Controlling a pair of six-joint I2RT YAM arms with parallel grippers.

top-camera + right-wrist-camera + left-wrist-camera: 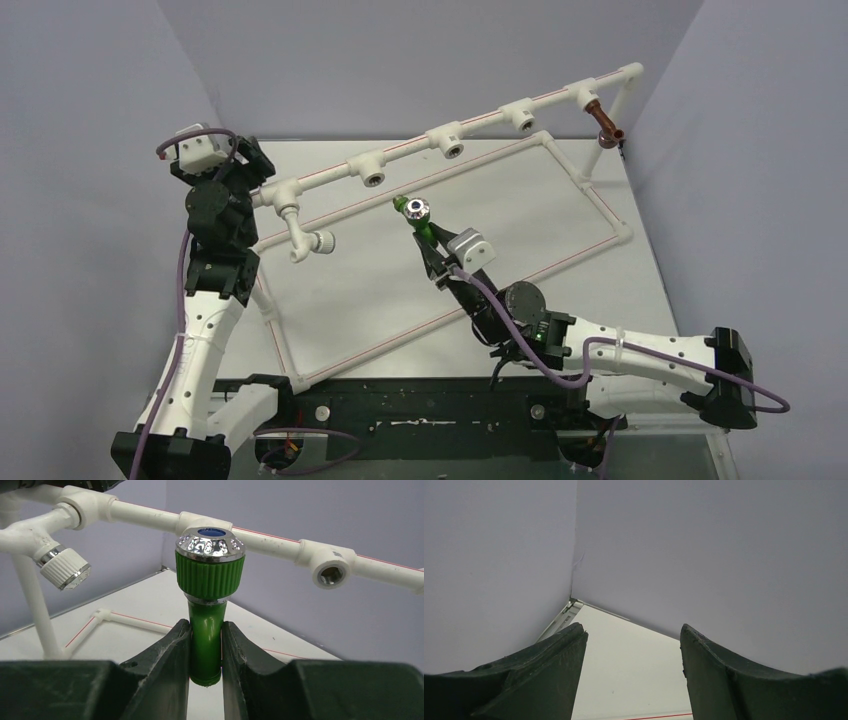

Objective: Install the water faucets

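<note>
One green faucet sat pinched by its stem in the right gripper, long axis running straight out past the fingertips toward the tee socket ahead; the left gripper gaped empty.

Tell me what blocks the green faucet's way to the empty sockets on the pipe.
Nothing visible. The green faucet, clamped in the right gripper, has open air to the nearest empty socket; the white tap hangs off to the side.
</note>
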